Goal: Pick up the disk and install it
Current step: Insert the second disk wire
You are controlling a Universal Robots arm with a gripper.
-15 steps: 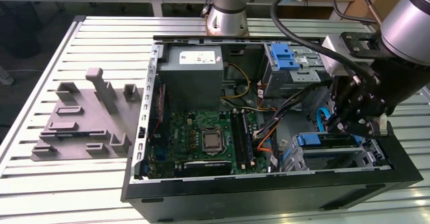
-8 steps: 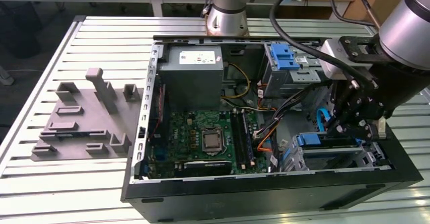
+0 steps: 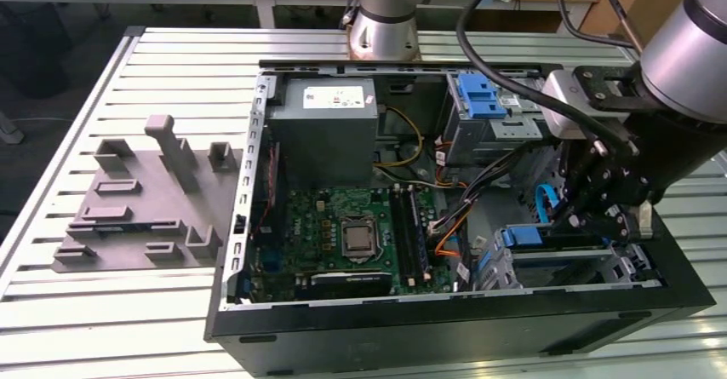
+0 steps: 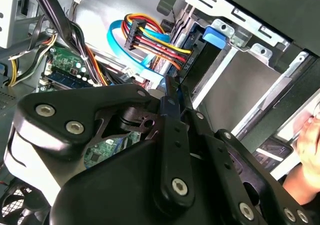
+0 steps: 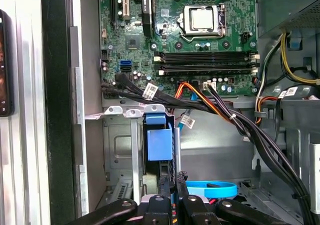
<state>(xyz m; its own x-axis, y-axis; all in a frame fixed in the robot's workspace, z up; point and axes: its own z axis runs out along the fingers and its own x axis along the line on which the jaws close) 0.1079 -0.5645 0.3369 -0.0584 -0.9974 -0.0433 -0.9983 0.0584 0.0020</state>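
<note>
Disk sits upright in the drive bay, beside the motherboard. Gripper fingers hover just above its edge. Risk: loose cables nearby could snag, skewing seating.

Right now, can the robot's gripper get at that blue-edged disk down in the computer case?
Probably yes. In the exterior view the gripper hangs directly over the disk standing in its bay, with nothing between them. The first wrist view shows the disk straight ahead of the gripper; the cables run beyond it, not across the path.
</note>
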